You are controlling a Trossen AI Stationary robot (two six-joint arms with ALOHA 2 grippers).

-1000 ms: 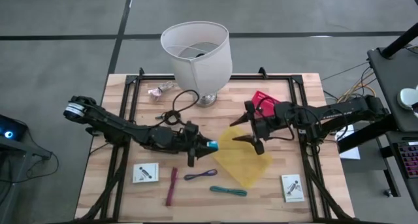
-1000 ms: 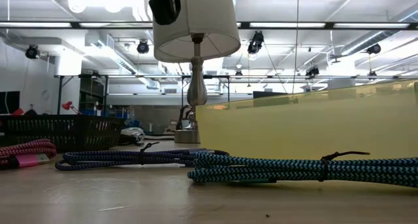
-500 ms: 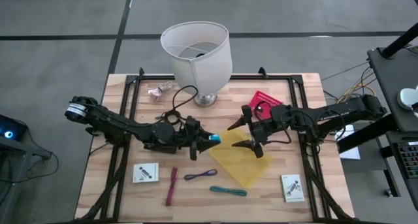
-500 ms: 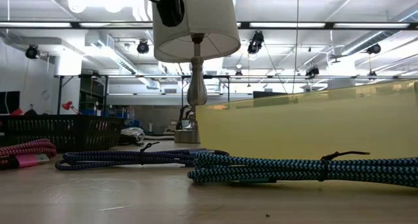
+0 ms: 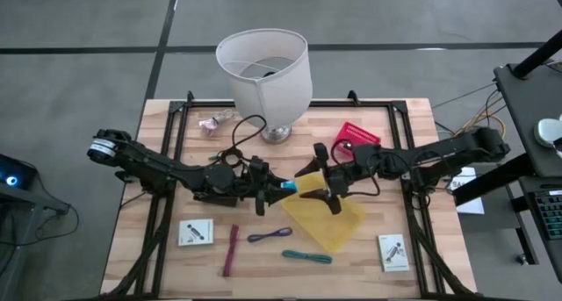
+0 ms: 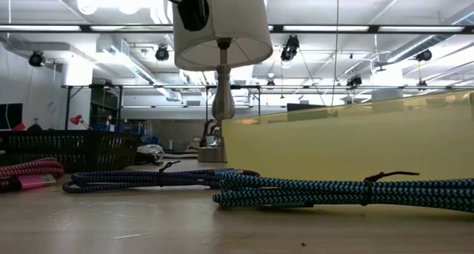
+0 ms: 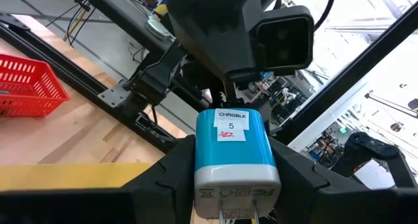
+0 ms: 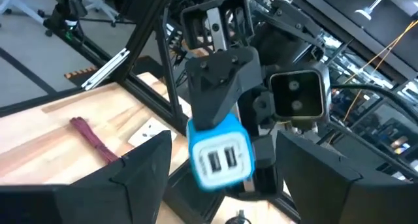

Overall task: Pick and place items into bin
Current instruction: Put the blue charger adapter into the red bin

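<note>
Left hand: your left hand (image 5: 283, 188) is closed on a blue charger (image 5: 288, 187), a blue and white plug block, held above the middle of the surface, just at the far left corner of the yellow bin (image 5: 328, 215).
Right hand: your right hand (image 5: 318, 182) is spread wide and empty, its fingers either side of the charger without touching it, as the right wrist view shows.
Risk, handover: if you release the left hand before the right has closed, I judge the charger would drop; it sits at the bin's rim, so it could land outside.
Risk, collision: the two hands are nose to nose. A closing move off line could strike the left fingers (image 7: 163, 185) instead of the charger.
Risk, bin: the bin is light; a knock from either arm could shift it.
Count, ties: three near the front edge, one maroon tie (image 5: 232, 249), one purple tie (image 5: 269, 236), one teal tie (image 5: 307, 256).
Count, packets: two white packets, front left (image 5: 197, 232) and front right (image 5: 393, 251).
Count, other: one red basket (image 5: 355, 134), one lamp (image 5: 265, 74), one black cord (image 5: 245, 134).
</note>
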